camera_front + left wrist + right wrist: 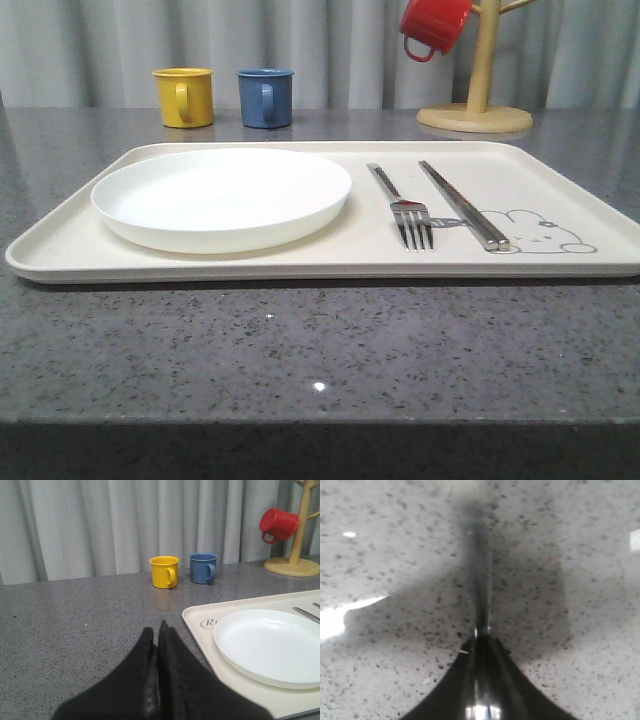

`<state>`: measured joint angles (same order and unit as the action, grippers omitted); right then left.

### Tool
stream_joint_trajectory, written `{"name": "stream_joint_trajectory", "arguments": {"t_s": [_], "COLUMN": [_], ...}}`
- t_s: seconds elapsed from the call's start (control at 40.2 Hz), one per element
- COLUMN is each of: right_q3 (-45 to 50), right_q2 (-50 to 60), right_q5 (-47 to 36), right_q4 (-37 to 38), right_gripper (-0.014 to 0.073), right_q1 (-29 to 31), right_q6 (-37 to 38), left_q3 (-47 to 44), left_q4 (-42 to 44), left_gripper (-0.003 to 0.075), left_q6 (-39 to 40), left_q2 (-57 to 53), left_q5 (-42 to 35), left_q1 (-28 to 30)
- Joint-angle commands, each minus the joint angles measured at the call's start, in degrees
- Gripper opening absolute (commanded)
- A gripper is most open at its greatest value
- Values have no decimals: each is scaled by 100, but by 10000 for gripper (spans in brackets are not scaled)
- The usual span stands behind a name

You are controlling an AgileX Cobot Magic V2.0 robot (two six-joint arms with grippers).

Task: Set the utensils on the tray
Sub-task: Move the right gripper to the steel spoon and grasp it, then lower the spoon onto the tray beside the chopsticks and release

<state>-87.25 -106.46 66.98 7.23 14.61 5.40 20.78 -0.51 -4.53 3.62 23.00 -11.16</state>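
Two utensils, fork [411, 215] and chopsticks [463, 203], lie on the tray [560, 180] just right of its middle. Right gripper [480, 642] pinches a slim handle, likely the spoon [479, 580], over grey worktop; left gripper [159, 640] is closed, empty. Such a thin pinch could let it swivel or slip

The big cream tray [240, 268] lies flat on the counter. A shiny fork [402, 209] and two straight chopsticks [462, 204] lie side by side on its right half, apart, just beside the grey rabbit drawing [545, 233].

The right claw [481, 640] pinches a thin, blurry metal handle [479, 580] close over the counter.
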Motion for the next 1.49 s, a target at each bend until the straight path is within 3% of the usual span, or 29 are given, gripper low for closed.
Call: {"name": "stream_joint_trajectory", "arguments": {"t_s": [0.0, 0.373, 0.622, 0.896, 1.468], "right_q3": [-141, -148, -148, -148, -148], "right_q2": [293, 1422, 1729, 1583, 682], "right_q5": [102, 490, 903, 550, 738], "right_q4": [45, -650, -845, -880, -944], "right_gripper": [-75, -67, -67, -67, -67], "right_q1": [22, -340, -1602, -2757, -2958], "right_q6": [-73, -23, 374, 1110, 1462], "left_q3": [158, 158, 158, 158, 158], "left_q4": [-4, -4, -4, -4, -4], "left_gripper": [-18, -18, -18, -18, -18], "left_q6": [59, 59, 59, 59, 59], "left_q2": [87, 87, 87, 87, 87], "left_q5": [-454, -454, -454, -454, -454], "left_q1": [-8, -8, -8, -8, -8]}}
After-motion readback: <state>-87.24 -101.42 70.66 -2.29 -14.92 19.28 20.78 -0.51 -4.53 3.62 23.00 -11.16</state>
